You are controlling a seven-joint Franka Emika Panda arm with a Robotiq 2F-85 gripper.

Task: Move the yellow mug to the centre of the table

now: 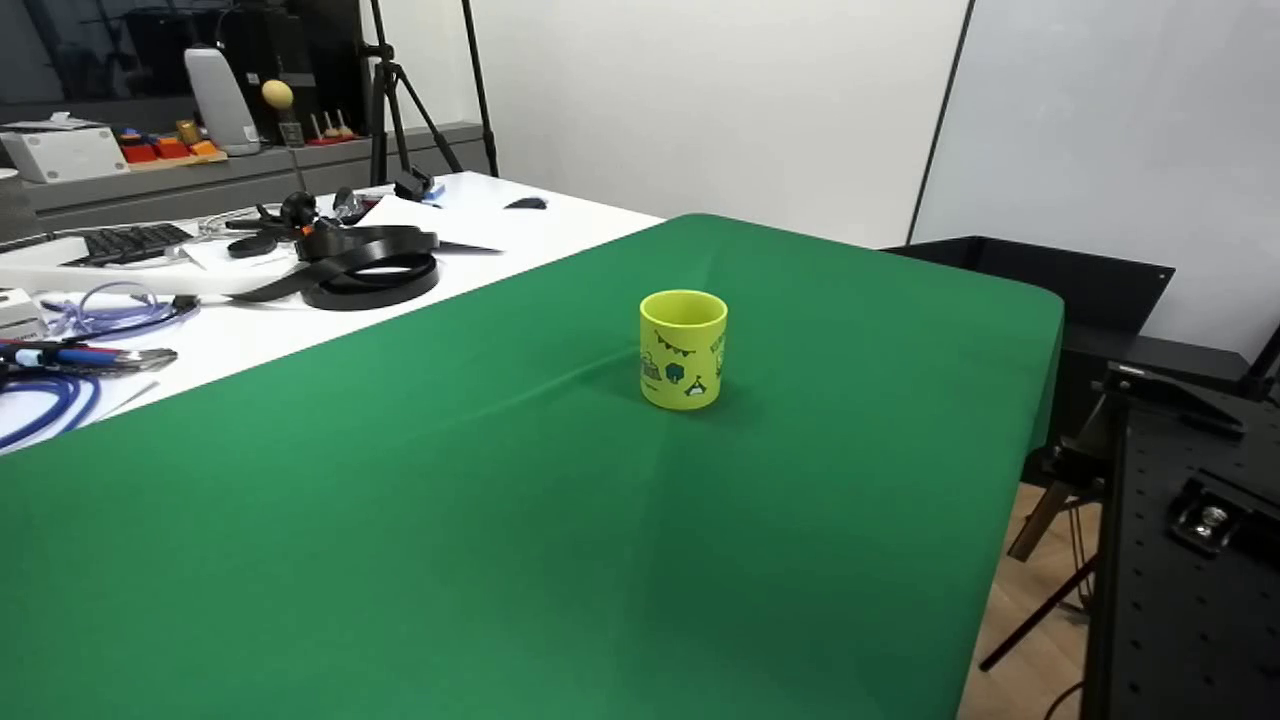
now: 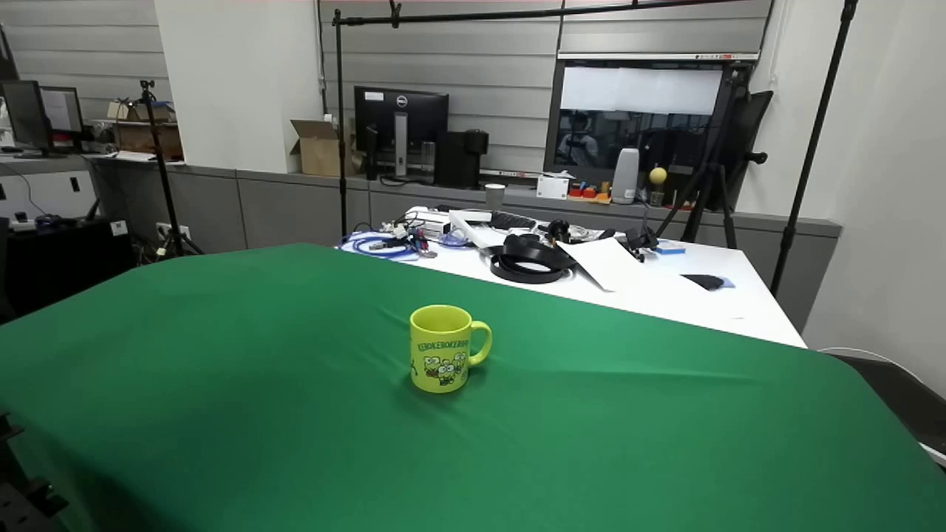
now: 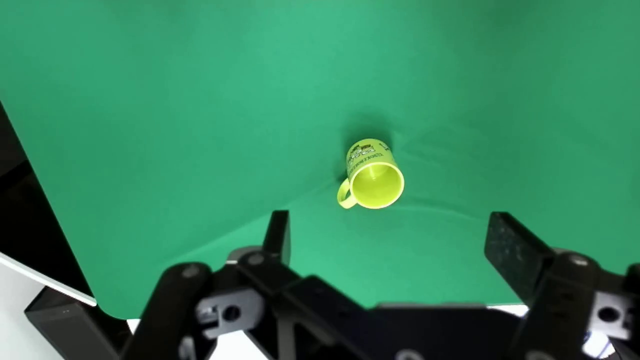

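Note:
The yellow mug (image 1: 684, 350) stands upright on the green table (image 1: 450, 560) with dark printed drawings on its side. In an exterior view the mug (image 2: 440, 358) shows its handle pointing right, and the green table (image 2: 244, 414) spreads around it. In the wrist view the mug (image 3: 376, 185) is seen from above, handle to the lower left, on the green table (image 3: 200, 125). My gripper (image 3: 387, 227) is wide open and empty, high above the table. The mug lies beyond the fingertips in the picture, untouched. The arm and gripper are out of view in both exterior views.
A white desk (image 1: 560, 225) cluttered with black straps (image 1: 370, 265), cables and tools adjoins the table; it also shows in an exterior view (image 2: 665, 303). A black perforated bench (image 1: 1190, 590) stands past the table edge. The cloth has slight creases near the mug.

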